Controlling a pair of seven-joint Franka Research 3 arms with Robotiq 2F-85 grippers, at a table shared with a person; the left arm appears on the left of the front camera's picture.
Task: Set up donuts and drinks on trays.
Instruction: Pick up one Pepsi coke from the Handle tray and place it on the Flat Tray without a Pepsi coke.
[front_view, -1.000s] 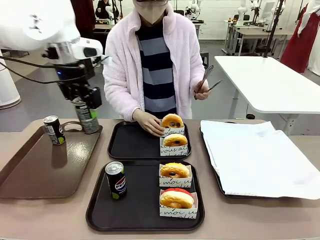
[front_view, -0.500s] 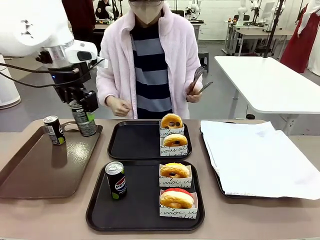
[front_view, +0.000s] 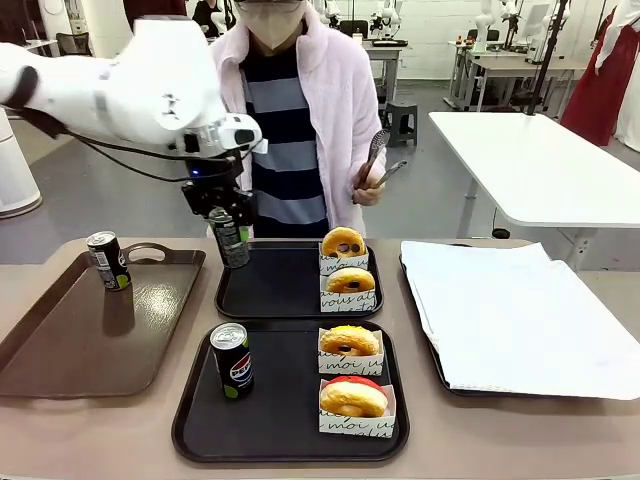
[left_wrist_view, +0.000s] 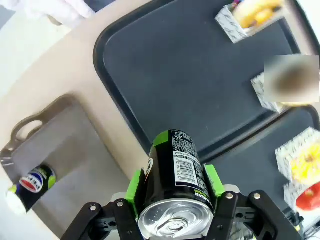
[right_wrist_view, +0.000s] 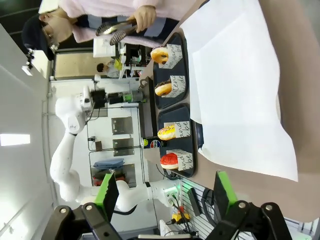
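Black and slim, the can (front_view: 230, 238) in our left gripper (front_view: 226, 222) has a silver top, small white print with a barcode down its side, and a green band at its base. We see it clamped between the green pads (left_wrist_view: 133, 183), hanging upright above the far left corner of the far black tray (front_view: 270, 290), clear of the tray floor.

A second can (front_view: 232, 360), black with a round red-white-blue logo, stands on the left part of the near black tray (front_view: 280, 420). A third can (front_view: 106, 259) stands at the far left of the glossy brown tray (front_view: 80, 340) with handles, which lies left of the two black trays.

Each black tray carries two donuts along its right side, each in a white paper sleeve with script print. On the far tray we see a golden-brown donut (front_view: 343, 242) tilted up at the back and another golden-brown donut (front_view: 350, 281) just in front of it. On the near tray lie a yellow-glazed donut (front_view: 349, 341) and, nearer, a red-glazed donut (front_view: 352, 396).

Right of the trays lies a tray lined with white paper (front_view: 520, 320). The person at the far side holds metal tongs (front_view: 377, 160) in one hand (front_view: 368, 188).

Our right gripper (right_wrist_view: 165, 195) has its jaws spread wide with nothing between them.
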